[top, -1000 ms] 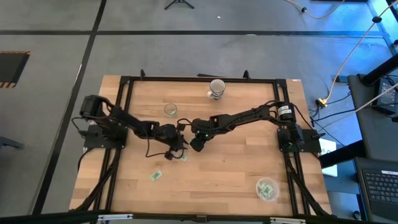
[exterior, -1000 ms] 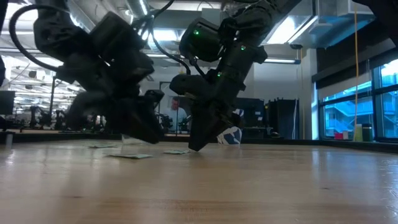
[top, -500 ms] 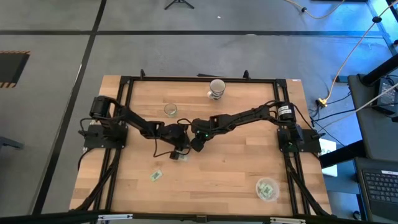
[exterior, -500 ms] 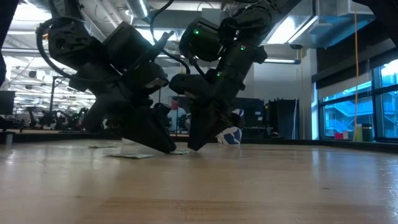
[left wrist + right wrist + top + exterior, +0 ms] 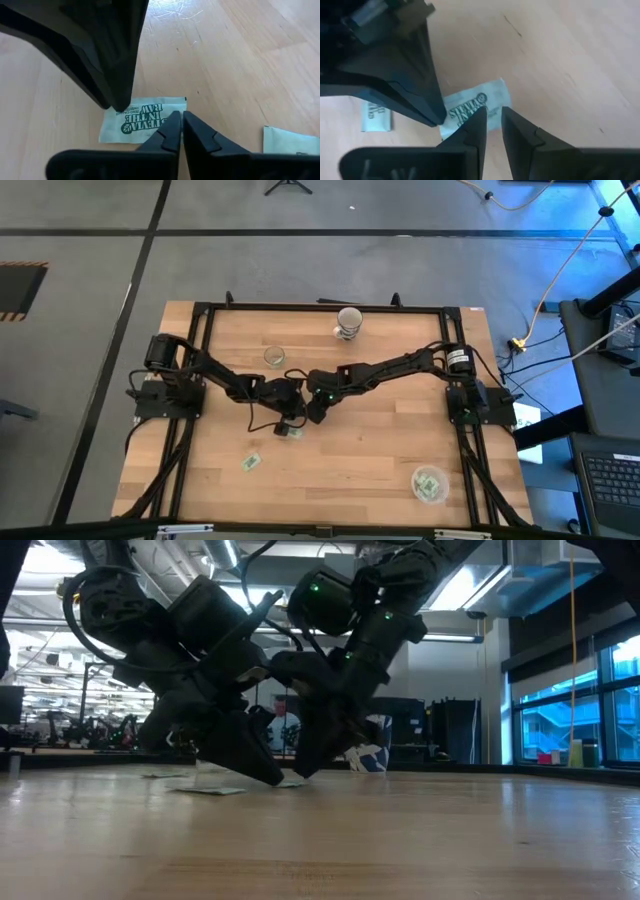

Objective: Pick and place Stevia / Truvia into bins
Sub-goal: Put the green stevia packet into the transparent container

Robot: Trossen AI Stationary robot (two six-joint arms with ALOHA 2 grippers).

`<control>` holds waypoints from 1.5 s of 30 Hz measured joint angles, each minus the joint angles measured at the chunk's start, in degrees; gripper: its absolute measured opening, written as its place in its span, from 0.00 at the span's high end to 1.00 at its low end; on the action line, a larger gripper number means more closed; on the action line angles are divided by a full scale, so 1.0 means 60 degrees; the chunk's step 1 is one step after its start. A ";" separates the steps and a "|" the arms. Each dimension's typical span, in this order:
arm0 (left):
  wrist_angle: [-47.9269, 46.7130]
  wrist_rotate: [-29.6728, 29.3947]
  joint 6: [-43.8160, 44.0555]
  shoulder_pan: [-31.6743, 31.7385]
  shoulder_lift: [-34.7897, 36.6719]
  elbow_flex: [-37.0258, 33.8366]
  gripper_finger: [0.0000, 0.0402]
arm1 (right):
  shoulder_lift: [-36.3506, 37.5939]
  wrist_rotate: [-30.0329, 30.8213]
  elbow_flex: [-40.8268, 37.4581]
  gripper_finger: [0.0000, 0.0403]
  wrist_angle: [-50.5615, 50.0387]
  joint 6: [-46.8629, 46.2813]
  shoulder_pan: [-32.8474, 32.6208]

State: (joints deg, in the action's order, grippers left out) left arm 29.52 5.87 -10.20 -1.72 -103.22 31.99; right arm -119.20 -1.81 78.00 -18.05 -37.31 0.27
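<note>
A white sachet with green print [image 5: 142,120] [image 5: 472,111] lies flat on the wooden table near its middle [image 5: 291,431]. My left gripper [image 5: 179,117] [image 5: 289,421] is shut, its tips down at one edge of this sachet. My right gripper [image 5: 493,114] [image 5: 308,416] faces it from the other side with its fingers a narrow gap apart at the sachet's end. In the low view both grippers [image 5: 268,776] [image 5: 300,770] slant down and meet at the sachet [image 5: 290,782]. A second sachet [image 5: 292,141] [image 5: 376,116] lies close by. The clear round bin [image 5: 430,483] stands near the table's near right corner with sachets inside. My left gripper presses its shut fingertips [image 5: 172,122] on the printed sachet's short edge [image 5: 165,114], slanting down from the table's left. The sachet lies flat on the table. My right gripper has one fingertip [image 5: 479,116] on the sachet's end [image 5: 485,102], slanting down from the table's right; the other fingertip stands just off its corner.
Another sachet [image 5: 250,463] lies toward the near left. A small clear cup [image 5: 274,357] and a white cup [image 5: 348,323] stand on the far half of the table. A black frame [image 5: 320,307] runs around the table's edges.
My left gripper has moved down, from above the table onto the sachet beside my right gripper, then stayed there. My right gripper has tipped slightly at the same spot. The sachet has stayed flat on the table.
</note>
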 joint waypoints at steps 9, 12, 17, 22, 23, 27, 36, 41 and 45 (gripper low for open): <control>-0.0029 0.0014 -0.0079 0.0000 -0.0007 -0.0007 0.99 | 0.0004 0.0347 0.0007 0.85 -0.0166 0.0049 0.0008; -0.0044 0.0057 -0.0079 0.0000 -0.0011 -0.0007 0.99 | 0.0004 0.0564 0.0007 0.85 -0.0167 0.0050 0.0011; -0.0102 0.0197 -0.0098 0.0011 -0.0010 -0.0007 0.99 | 0.0004 0.0787 0.0007 0.85 -0.0163 0.0037 0.0032; -0.0102 0.0218 -0.0174 0.0011 -0.0009 -0.0015 0.99 | -0.0028 0.0213 0.0007 0.82 -0.0116 0.0013 0.0029; -0.0098 0.0222 -0.0174 0.0011 -0.0007 -0.0015 0.99 | -0.0060 0.0152 0.0007 0.81 -0.0092 0.0017 0.0029; -0.0098 0.0236 -0.0174 0.0007 -0.0011 -0.0018 0.99 | -0.0113 0.0099 0.0007 0.76 -0.0061 -0.0005 0.0029; -0.0098 0.0244 -0.0177 0.0007 -0.0011 -0.0018 0.99 | -0.0117 -0.0326 0.0007 0.70 0.0015 -0.0524 0.0037; -0.0102 0.0244 -0.0177 0.0007 -0.0011 -0.0018 0.99 | -0.0117 -0.0371 0.0007 0.70 0.0015 -0.0542 0.0036; -0.0098 0.0247 -0.0177 0.0007 -0.0011 -0.0018 0.99 | -0.0117 -0.0386 0.0007 0.71 0.0012 -0.0570 0.0036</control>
State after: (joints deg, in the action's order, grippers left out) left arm 28.93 7.35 -11.27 -1.67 -103.28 31.88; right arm -119.90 -4.13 78.04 -17.98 -40.73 0.49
